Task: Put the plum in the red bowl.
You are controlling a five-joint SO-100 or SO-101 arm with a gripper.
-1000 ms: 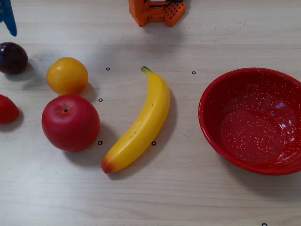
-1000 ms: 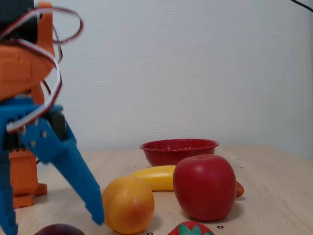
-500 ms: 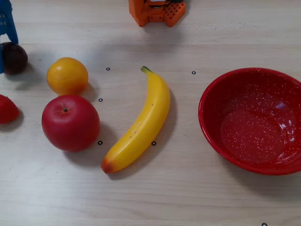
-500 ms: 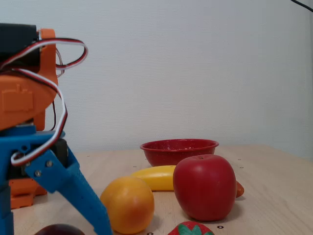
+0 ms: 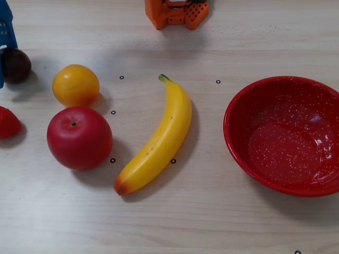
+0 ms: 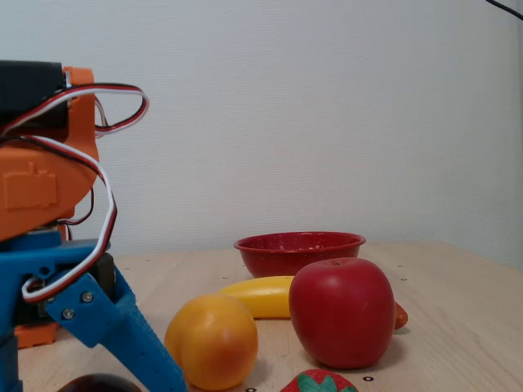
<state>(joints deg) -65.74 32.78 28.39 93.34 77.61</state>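
Observation:
The plum (image 5: 16, 65) is a small dark maroon fruit at the far left of the table in a fixed view from above. It shows only as a dark top at the bottom edge of the low side view (image 6: 98, 382). My blue gripper (image 5: 4, 64) is open and straddles the plum, with one finger (image 5: 6, 24) behind it and the other a blue sliver at the left edge. From the side, one finger (image 6: 131, 343) slants down to the right of the plum. The red bowl (image 5: 229, 127) is empty at the far right, seen behind the other fruit (image 6: 298, 238).
An orange (image 5: 76, 84), a red apple (image 5: 79, 137) and a strawberry-like fruit (image 5: 7, 123) lie close to the plum. A banana (image 5: 159, 137) lies between them and the bowl. The arm's orange base (image 5: 177, 13) stands at the back edge.
The gripper has come down around the plum, its fingers now lower on either side of it. The fruit and the bowl have not moved.

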